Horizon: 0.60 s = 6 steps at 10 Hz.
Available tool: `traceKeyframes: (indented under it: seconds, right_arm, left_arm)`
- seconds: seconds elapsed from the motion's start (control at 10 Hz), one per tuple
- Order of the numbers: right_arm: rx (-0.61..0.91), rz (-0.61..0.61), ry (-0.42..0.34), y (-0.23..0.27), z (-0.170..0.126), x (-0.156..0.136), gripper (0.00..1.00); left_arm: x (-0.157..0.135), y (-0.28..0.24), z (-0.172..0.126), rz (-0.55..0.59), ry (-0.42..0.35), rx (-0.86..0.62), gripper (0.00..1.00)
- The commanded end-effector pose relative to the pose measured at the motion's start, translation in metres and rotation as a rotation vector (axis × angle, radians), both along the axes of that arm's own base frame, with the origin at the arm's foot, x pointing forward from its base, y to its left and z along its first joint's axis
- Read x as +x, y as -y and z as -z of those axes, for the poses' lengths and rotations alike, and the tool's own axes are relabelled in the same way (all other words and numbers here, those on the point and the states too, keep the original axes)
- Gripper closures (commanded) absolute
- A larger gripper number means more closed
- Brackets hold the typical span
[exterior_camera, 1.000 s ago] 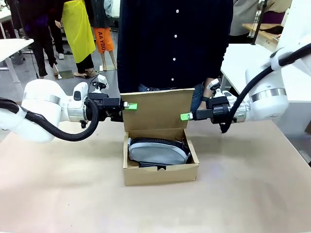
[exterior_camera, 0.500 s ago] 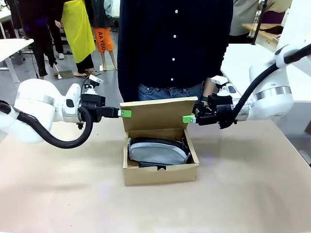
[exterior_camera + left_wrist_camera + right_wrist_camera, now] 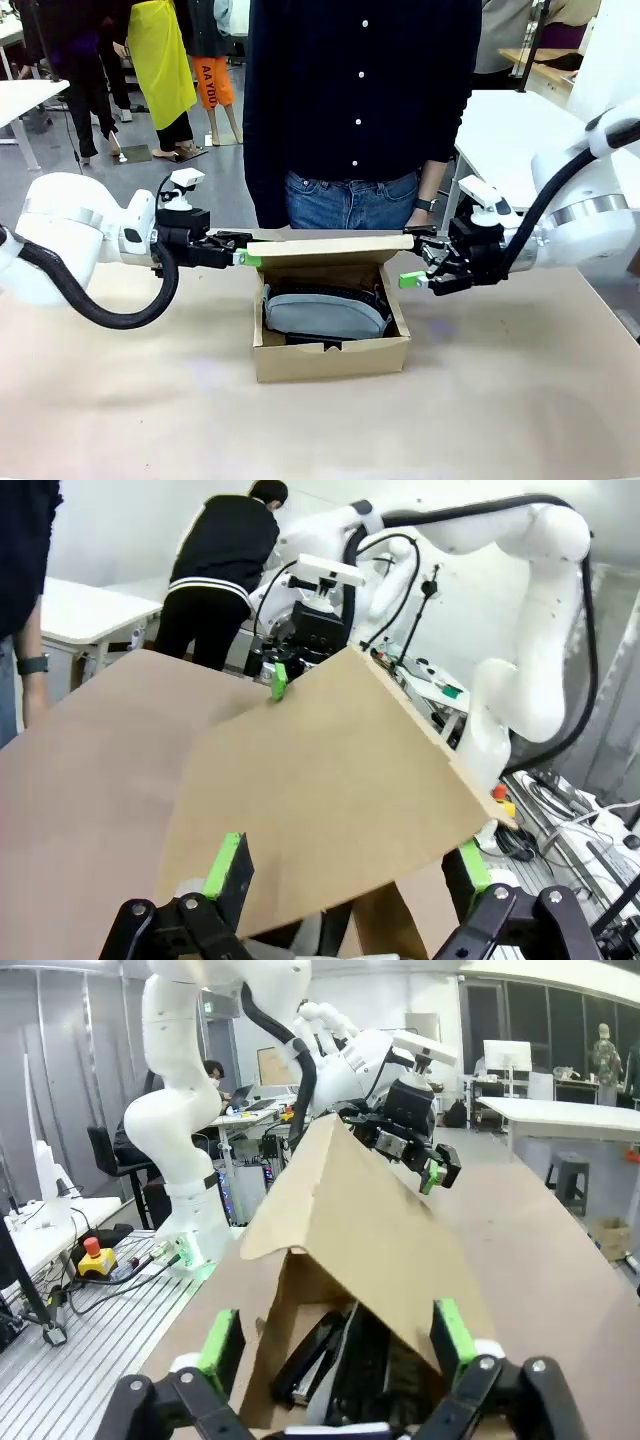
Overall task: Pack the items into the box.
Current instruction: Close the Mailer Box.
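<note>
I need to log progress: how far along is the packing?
Done: the grey pouch lies inside the box, a black item beside it. In hand: both grippers, left and right, jaws open, flank the lid flap, now about level above the box. Left: tucking the flap in.

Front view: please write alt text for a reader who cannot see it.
Two white robot arms flank a shallow brown cardboard box, its lid flap lowered nearly flat over a light grey fabric pouch. The open left gripper and open right gripper sit at the flap's ends; a person in a dark shirt stands behind.
</note>
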State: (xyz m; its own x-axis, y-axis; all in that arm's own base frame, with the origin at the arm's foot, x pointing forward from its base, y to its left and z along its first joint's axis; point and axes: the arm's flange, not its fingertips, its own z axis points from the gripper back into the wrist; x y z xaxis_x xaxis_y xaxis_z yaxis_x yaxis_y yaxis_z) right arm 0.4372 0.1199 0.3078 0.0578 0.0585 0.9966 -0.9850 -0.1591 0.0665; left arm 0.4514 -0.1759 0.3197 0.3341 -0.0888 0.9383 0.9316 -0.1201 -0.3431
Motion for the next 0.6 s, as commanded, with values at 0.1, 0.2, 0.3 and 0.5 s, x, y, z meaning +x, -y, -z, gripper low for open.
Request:
traceKeyframes:
  seconds: [0.1,0.2,0.3,0.5]
  right_arm:
    - [0.053,0.018,0.015,0.033,-0.004,-0.019,0.0]
    - [0.06,0.052,0.009,0.049,-0.006,-0.024,0.0]
    - [0.073,0.097,0.008,0.062,-0.009,-0.027,0.0]
    - [0.148,0.172,0.011,0.074,-0.018,-0.025,0.0]
  left_arm:
    - [-0.026,-0.042,-0.003,0.031,0.033,0.027,0.0]
    - [-0.039,-0.063,-0.003,-0.001,0.038,0.041,0.0]
    - [-0.049,-0.082,-0.004,-0.072,0.051,0.006,0.0]
    - [-0.056,-0.102,-0.012,-0.233,0.07,-0.195,0.0]
